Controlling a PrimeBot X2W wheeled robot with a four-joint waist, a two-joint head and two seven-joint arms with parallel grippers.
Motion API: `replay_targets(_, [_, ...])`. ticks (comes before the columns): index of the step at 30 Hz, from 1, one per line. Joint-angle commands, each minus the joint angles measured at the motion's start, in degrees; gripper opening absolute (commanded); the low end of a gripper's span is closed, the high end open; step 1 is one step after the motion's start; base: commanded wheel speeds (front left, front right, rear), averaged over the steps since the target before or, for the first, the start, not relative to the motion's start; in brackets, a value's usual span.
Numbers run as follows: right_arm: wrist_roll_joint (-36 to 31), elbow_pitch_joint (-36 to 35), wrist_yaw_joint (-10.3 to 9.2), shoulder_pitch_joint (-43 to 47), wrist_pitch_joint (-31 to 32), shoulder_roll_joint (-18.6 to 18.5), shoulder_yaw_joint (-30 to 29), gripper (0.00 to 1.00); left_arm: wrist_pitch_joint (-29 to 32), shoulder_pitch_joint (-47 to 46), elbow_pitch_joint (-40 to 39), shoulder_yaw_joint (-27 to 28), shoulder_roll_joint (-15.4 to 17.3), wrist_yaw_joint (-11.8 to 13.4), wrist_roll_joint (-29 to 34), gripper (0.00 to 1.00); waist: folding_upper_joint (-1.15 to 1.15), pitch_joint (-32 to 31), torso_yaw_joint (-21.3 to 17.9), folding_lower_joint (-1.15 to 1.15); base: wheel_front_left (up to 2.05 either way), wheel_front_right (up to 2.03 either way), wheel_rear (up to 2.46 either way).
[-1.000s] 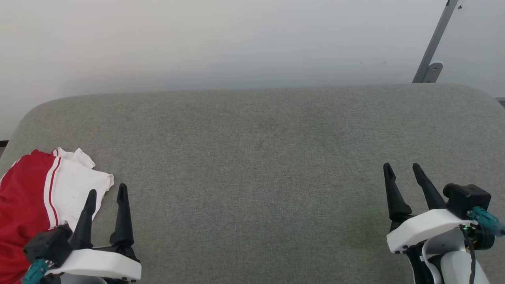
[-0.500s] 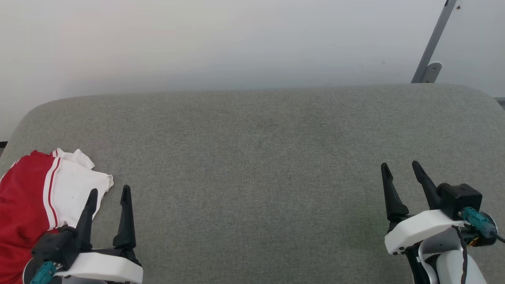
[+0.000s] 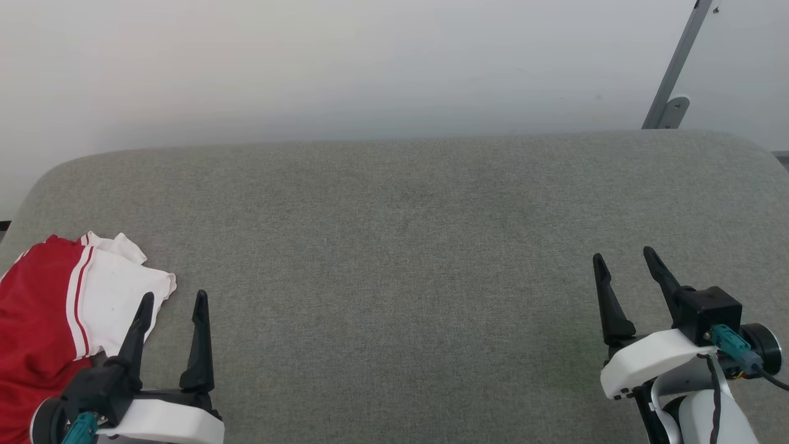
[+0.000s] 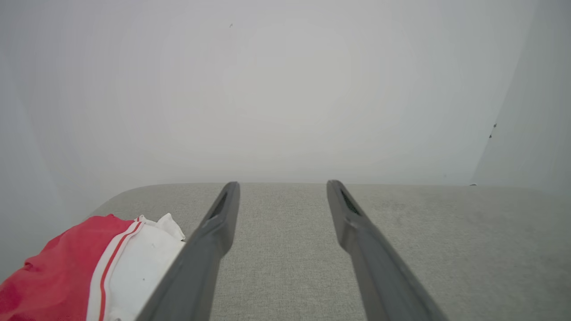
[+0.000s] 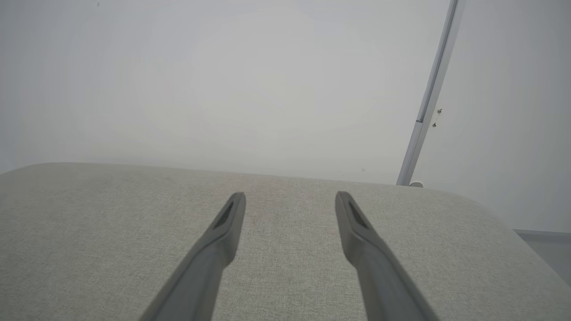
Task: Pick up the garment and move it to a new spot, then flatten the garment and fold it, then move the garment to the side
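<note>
The garment (image 3: 55,308) lies bunched at the far left of the grey cushion, red body with a white sleeve and red-white trim; its lettering is hidden. The left wrist view has the garment (image 4: 89,276) at lower left. My left gripper (image 3: 174,297) stands open just right of the white sleeve, its left finger over the sleeve's edge, nothing between the fingers. My left gripper (image 4: 282,185) looks along the cushion. My right gripper (image 3: 624,256) is open and empty at the lower right, far from the garment. In its own view, my right gripper (image 5: 290,196) points over bare cushion.
The grey upholstered surface (image 3: 400,246) has rounded far corners and meets a pale wall behind. A slanted metal bar with a bracket (image 3: 672,80) rises beyond the back right corner. The metal bar (image 5: 430,102) also crosses the right wrist view.
Both arms have barely moved, wrists turning outward. Both grippers stay open. The garment has not moved.
</note>
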Motion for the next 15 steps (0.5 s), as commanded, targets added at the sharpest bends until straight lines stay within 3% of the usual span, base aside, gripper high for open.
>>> replay_targets(1, [-0.79,-0.38,-0.02,-0.14,-0.56,0.21,-0.18,1.00,-0.43,0.79,-0.22,0.01,0.28,-0.10,0.75,1.00,0.00,0.03,0.00,0.00,0.00,0.00,0.00])
replay_targets(15, [-1.22,-0.85,-0.02,0.44,-0.61,0.53,-0.58,1.00,-0.38,0.05,0.49,0.35,0.05,-0.34,-0.16,1.00,0.00,0.41,0.31,0.00,0.00,0.00,0.00])
